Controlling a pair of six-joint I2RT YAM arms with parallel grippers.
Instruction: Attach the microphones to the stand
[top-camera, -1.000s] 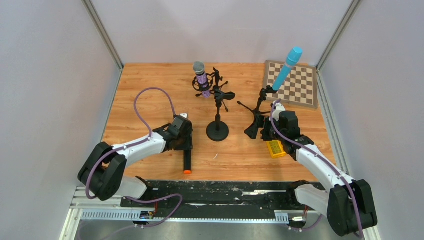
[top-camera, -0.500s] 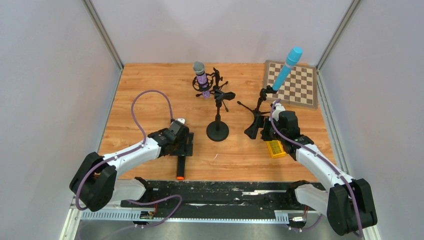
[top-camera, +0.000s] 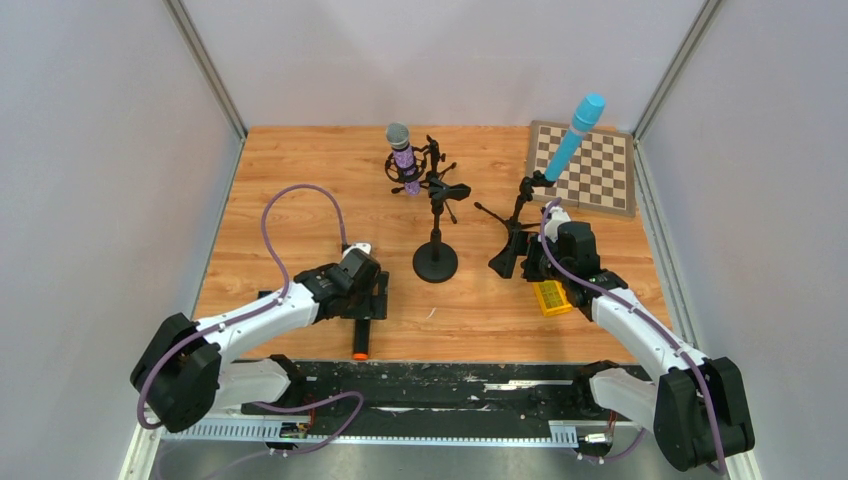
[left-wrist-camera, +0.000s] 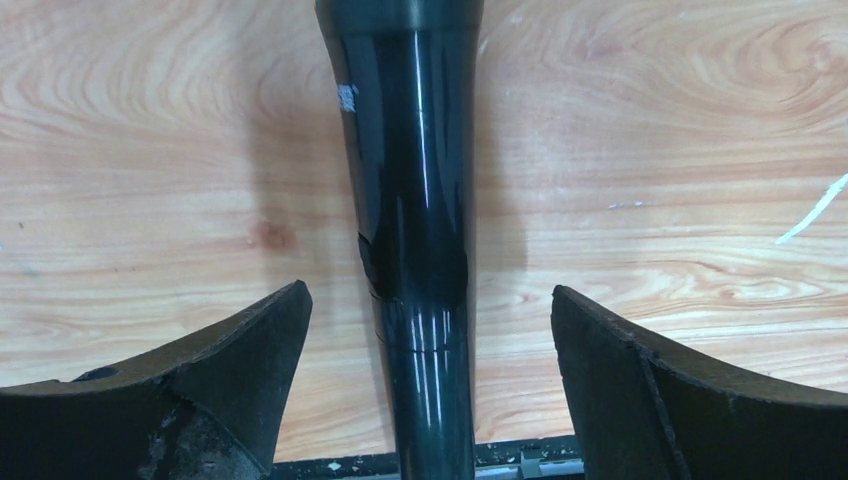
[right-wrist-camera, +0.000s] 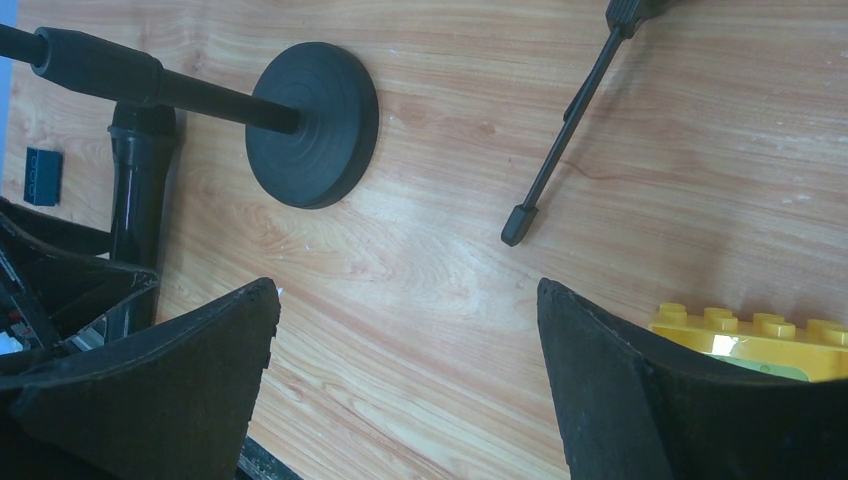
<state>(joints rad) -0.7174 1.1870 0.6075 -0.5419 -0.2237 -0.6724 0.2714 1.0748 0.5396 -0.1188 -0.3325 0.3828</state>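
The black microphone with its orange end ring lies flat on the wooden table near the front edge. My left gripper is open and straddles its shiny black body. The fingers stand apart from it on both sides. The glittery purple microphone sits in the shock mount of a stand behind the round-base stand. The light-blue microphone sits tilted in the tripod stand. My right gripper is open and empty by the tripod's legs, low over bare wood.
A yellow toy brick lies just right of my right gripper and also shows in the right wrist view. A chessboard lies at the back right. The round base and a tripod leg lie ahead of the right gripper.
My left gripper has drawn back toward the near-left. The black microphone has shifted with it, its orange end now closer to the front edge. The right arm has not moved.
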